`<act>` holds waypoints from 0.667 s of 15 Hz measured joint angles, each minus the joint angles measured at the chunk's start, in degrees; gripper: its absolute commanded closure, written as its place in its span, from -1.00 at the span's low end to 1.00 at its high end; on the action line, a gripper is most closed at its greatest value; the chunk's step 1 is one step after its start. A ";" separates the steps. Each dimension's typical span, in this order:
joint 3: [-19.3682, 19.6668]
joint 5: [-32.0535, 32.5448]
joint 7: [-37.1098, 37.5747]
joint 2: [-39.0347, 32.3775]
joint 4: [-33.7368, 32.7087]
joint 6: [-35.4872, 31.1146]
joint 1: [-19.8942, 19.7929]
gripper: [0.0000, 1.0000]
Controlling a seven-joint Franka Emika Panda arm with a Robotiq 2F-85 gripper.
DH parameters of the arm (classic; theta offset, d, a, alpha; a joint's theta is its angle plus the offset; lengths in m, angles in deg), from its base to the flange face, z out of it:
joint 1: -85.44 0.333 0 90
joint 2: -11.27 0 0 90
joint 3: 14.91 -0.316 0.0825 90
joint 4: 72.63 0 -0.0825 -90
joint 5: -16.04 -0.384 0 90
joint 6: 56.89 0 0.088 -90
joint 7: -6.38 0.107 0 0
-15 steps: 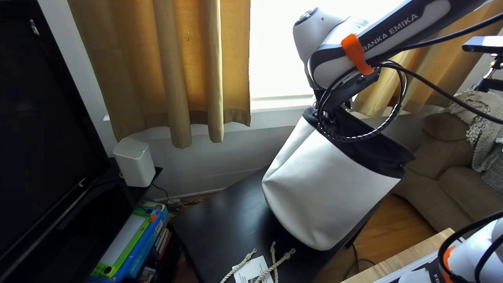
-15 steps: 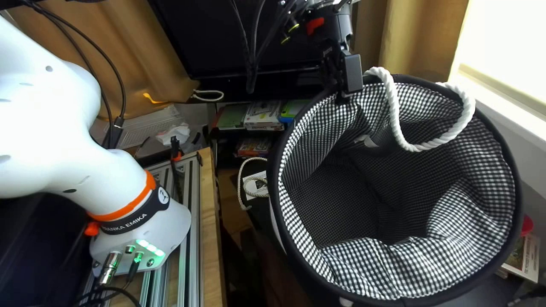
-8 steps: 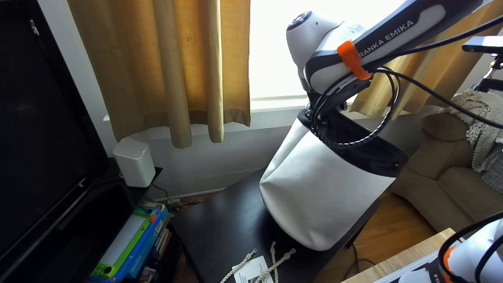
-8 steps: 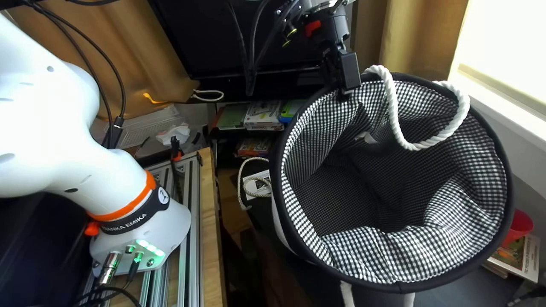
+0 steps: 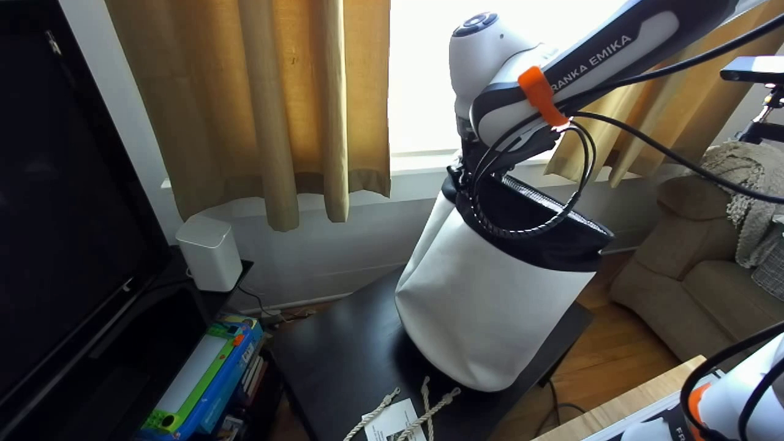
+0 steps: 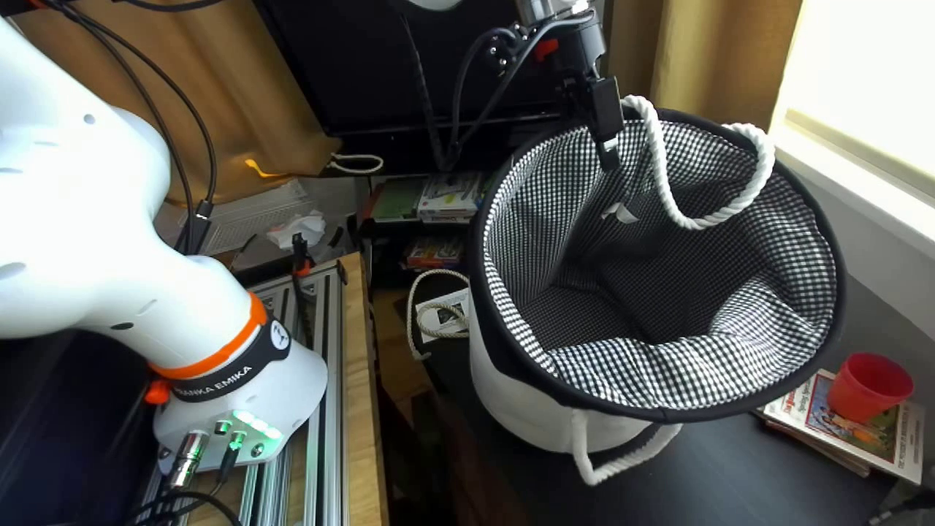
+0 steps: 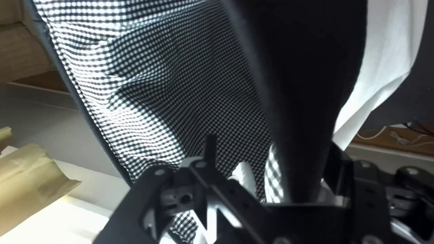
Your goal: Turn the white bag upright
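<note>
The white bag (image 5: 484, 306) is on the dark surface (image 5: 343, 343), and in my judgement the task is mostly done, but not complete. Its mouth looks upward, w/ the black rim (image 5: 569, 251) high; in both exterior views, however, the bag leans, so the rim is not level. Whether the whole base touches the surface, I cannot tell, b/c the contact is partly hidden.

The end effector (image 7: 271, 166) is at the rim: one finger is inside the mouth, the other is outside, and the rim passes between them. In the wrist view its fingers are apart, w/ checked lining (image 7: 203, 101) visible in the gap, so it seems to hook the rim rather than squeeze it. The inner cord handle (image 6: 661, 161) hangs into the mouth just beside it; the outer cord handle (image 6: 621, 467) hangs outside.

What is left, prob.: bring the rim level until the bottom sits flat, then lift the end effector out w/o pulling the wall. Main risk, IMO: the bag looks soft, so if it loses support too early, it may tip over or fold; also a finger could catch the inner cord handle on exit. The red cup (image 6: 869, 387) on the magazines (image 6: 909, 446) stands apart from the bag, so prob. no obstacle
</note>
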 measured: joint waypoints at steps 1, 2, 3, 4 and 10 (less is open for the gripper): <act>0.11 -1.33 -0.33 -0.03 0.11 -1.78 0.00 -1.00; 0.21 -2.83 -0.94 -0.03 0.25 -3.52 0.00 -1.00; 0.29 -4.37 -1.57 -0.03 0.41 -5.09 0.00 -1.00; 0.38 -5.83 -2.32 -0.03 0.55 -6.56 0.00 -1.00; 1.50 -13.72 -6.77 2.77 0.67 -11.17 -0.08 -1.00</act>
